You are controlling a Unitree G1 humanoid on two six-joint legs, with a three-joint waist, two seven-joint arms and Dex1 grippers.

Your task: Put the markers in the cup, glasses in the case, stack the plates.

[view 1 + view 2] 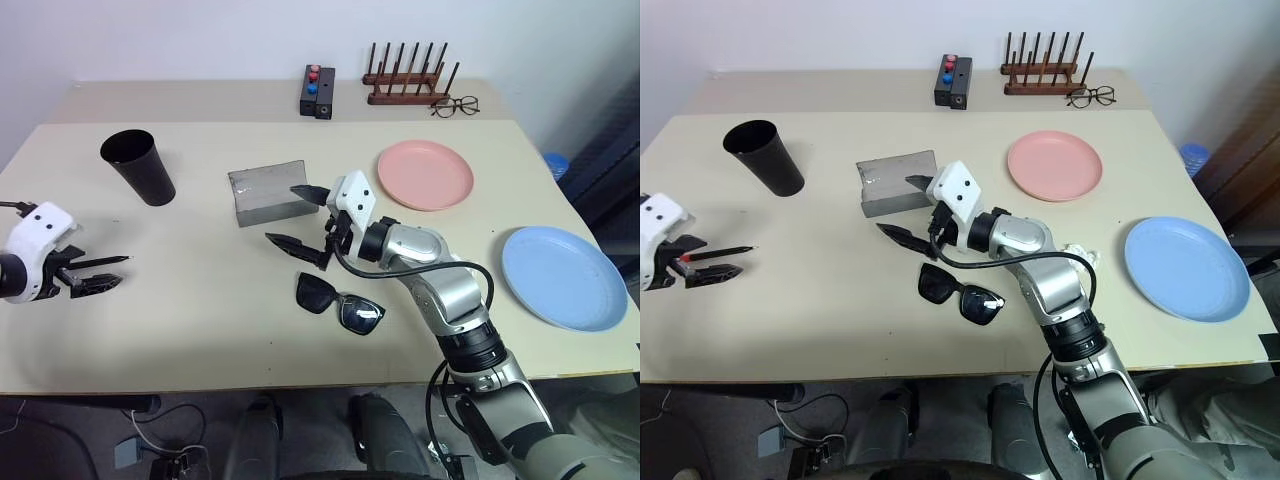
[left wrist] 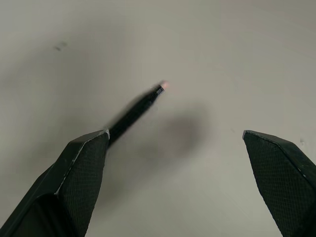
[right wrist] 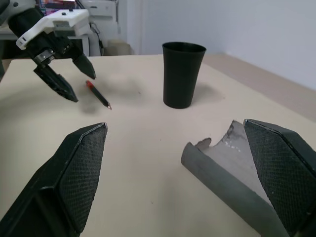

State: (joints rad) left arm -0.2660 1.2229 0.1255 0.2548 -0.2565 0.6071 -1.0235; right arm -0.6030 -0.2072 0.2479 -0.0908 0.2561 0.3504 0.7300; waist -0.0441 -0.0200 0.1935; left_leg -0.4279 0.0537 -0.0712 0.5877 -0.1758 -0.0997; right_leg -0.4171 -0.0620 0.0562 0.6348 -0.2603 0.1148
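Left hand (image 1: 95, 273) spread wide at the desk's (image 1: 200, 320) left edge — thin black pencil (image 3: 98, 95) just beside its fingers, right hand (image 1: 300, 220) released between grey case (image 1: 266, 193) and sunglasses (image 1: 339, 303), black cup (image 1: 138, 166) upright — pink plate (image 1: 425, 174) and blue plate (image 1: 564, 277) apart

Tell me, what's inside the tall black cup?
The black cup stands upright, and the bit of its inside that shows looks dark and bare. Its wall hides the bottom, so a pencil could be down there. One thin black pencil lies on the table.
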